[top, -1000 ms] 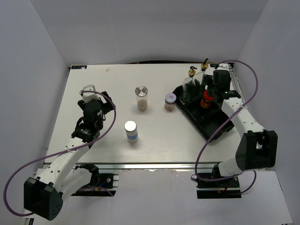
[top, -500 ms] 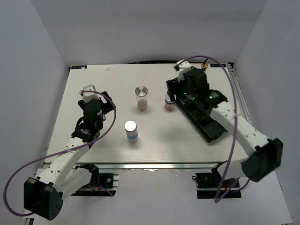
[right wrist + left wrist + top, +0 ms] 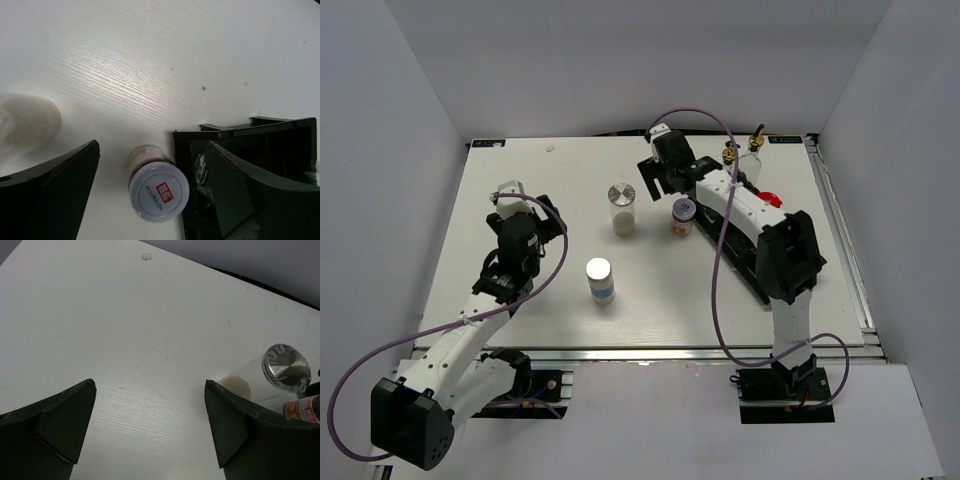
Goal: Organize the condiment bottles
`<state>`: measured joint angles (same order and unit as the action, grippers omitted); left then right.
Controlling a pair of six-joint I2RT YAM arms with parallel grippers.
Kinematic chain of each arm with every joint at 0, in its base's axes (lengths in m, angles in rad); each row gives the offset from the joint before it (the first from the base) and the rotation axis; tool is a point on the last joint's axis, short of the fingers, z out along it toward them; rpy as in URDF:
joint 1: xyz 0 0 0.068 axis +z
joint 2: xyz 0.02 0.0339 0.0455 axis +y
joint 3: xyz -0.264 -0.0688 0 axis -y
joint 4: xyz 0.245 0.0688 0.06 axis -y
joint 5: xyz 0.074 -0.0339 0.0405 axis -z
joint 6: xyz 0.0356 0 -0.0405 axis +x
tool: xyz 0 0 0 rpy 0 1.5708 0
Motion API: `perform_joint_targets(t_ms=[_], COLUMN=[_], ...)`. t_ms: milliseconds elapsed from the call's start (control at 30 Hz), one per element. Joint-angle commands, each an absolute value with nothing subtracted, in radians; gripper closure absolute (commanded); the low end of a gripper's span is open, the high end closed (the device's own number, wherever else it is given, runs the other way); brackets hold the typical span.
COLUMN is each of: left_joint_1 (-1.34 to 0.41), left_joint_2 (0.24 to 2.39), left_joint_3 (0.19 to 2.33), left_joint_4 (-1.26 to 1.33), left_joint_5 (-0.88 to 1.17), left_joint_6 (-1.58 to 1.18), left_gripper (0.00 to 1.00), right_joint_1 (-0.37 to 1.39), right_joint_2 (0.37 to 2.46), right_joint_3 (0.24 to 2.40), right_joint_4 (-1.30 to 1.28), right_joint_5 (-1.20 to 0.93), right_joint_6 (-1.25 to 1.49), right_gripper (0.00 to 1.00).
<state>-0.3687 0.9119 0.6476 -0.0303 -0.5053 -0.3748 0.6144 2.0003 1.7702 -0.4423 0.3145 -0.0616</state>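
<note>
Right gripper has left the tray and swung left. It now hangs over the small jar, jaws spread, holding nothing. The jar stands on the table just left of the tray. Red-lid jar sits in the tray, so that drop looks done. Left gripper idles, jaws released. Tall jar and blue-label jar are still loose mid-table. Small jar is likely next.

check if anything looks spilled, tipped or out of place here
Nothing is spilled or tipped. Three bottles stand upright on the table, outside the black tray: the tall clear one, the small red-labelled one beside the tray, and the blue-labelled one. A small scrap lies near the far edge.
</note>
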Motion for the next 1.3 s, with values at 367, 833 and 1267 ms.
perform_joint_targets(t_ms=[367, 833, 1267], left_joint_1=[-0.370, -0.370, -0.370], left_joint_2=[0.917, 0.923, 0.885], left_joint_3=[0.646, 0.646, 0.640], left_joint_4=[-0.028, -0.023, -0.029], left_joint_5=[-0.502, -0.505, -0.505], left_joint_6=[-0.377, -0.380, -0.380], left_gripper=[0.02, 0.02, 0.02], right_joint_1=[0.549, 0.606, 0.617], right_joint_2=[2.069, 1.876, 1.461], right_joint_3=[1.740, 1.571, 1.232], right_joint_4=[-0.538, -0.520, -0.508], right_joint_5=[0.256, 0.136, 0.294], right_joint_6=[-0.008, 0.058, 0.144], right_gripper=[0.12, 0.82, 0.97])
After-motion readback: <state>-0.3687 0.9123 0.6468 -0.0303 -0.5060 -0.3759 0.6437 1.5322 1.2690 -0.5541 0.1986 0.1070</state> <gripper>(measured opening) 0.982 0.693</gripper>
